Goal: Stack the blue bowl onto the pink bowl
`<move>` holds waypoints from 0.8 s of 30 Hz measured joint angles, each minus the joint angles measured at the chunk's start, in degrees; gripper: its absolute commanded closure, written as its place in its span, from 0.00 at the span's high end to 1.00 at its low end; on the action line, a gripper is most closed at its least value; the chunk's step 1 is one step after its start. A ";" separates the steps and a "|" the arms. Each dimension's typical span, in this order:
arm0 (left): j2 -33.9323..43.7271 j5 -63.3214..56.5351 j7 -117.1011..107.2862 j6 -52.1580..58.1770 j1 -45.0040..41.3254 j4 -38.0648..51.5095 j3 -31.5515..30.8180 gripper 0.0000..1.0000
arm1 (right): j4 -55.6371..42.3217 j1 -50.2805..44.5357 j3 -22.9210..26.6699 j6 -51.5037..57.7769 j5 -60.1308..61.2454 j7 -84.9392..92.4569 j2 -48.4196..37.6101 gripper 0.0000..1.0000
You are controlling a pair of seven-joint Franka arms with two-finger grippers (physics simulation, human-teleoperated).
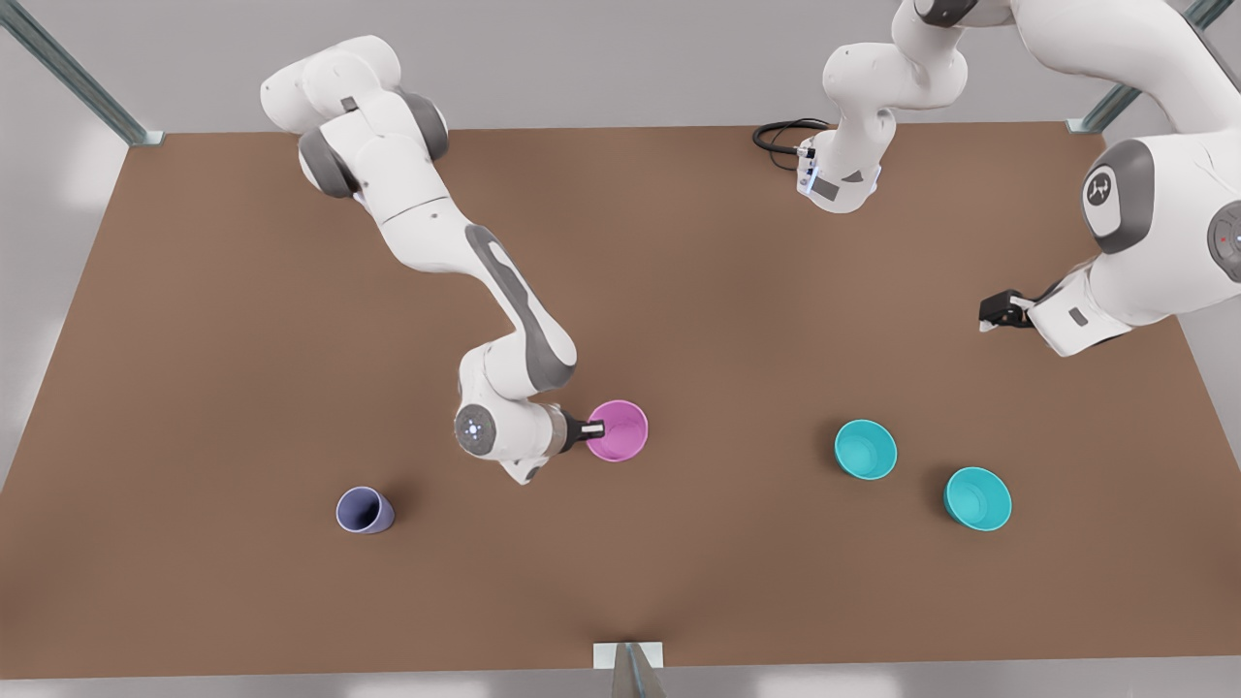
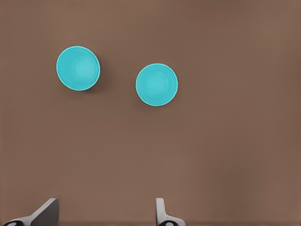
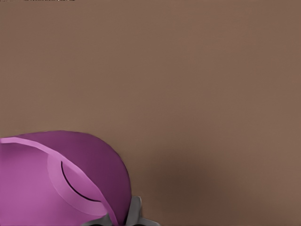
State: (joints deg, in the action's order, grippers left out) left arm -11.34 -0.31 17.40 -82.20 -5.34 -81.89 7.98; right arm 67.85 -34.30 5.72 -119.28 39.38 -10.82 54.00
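Overhead, a wide brown table (image 1: pixel 242 320) lies under two white robot arms. The right gripper (image 1: pixel 593 428), on the arm reaching in from the front view's upper left, sits at the rim of the pink bowl (image 1: pixel 619 430) near the table's middle. In the right wrist view the pink bowl (image 3: pixel 56 183) fills the lower corner, and one grey finger (image 3: pixel 134 212) presses against its outer wall, the rim running between the fingers; the fingers are clamped on the bowl's wall.

Toward the front view's right stand two look-alike teal bowls, both upright and well apart from the pink bowl. The blue bowl (image 1: pixel 866 449) is the nearer of the two to the pink bowl; the second teal bowl (image 1: pixel 977 498) sits just beyond it, closer to the table's near edge, with a clear gap between them. Open brown surface separates the pink bowl from the teal pair.

The left gripper (image 1: pixel 999 312) hangs above the table at the front view's right side, clear of every bowl. From the left wrist view its fingers (image 2: pixel 44 213) stand wide apart and hold nothing, with the blue bowl (image 2: pixel 156 84) and the second teal bowl (image 2: pixel 78 68) visible on the table below.

A small lavender cup (image 1: pixel 365 510) sits alone at the front view's lower left, well apart from everything else. Metal frame posts (image 1: pixel 73 78) mark the table's far corners.
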 measured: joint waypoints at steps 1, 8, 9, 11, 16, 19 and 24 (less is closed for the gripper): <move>-0.33 0.02 0.00 0.01 0.21 -0.28 -0.01 1.00 | 0.00 -0.26 0.08 -1.67 -0.18 -1.37 0.50 0.21; -5.00 1.12 -0.19 -0.18 0.54 -0.49 0.10 1.00 | -0.13 -0.21 0.58 -7.83 -1.33 -9.28 1.32 1.00; -6.23 1.59 -0.30 -0.75 0.49 -0.53 0.14 1.00 | -0.17 -0.01 0.59 -7.97 -1.34 -10.20 0.38 1.00; -8.85 3.23 -0.50 -3.37 1.25 -2.42 0.18 1.00 | -0.23 1.76 0.91 -6.36 -1.47 -11.89 -3.60 1.00; -18.14 8.56 -0.81 -15.37 5.29 -6.76 0.28 1.00 | -2.05 15.58 1.89 9.04 -2.82 -13.93 -11.99 1.00; -20.87 11.54 -0.95 -23.02 5.65 -10.17 0.28 1.00 | -4.04 27.30 2.01 21.42 -9.61 -11.69 -12.57 1.00; -22.42 14.56 -1.12 -30.91 4.21 -14.05 0.14 1.00 | -11.75 30.57 2.34 33.49 -30.06 -4.39 -17.11 1.00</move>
State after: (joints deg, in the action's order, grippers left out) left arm -33.76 14.26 16.28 -113.11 -1.13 -95.94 8.12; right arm 56.10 -3.73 8.05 -85.79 9.31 -15.21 36.89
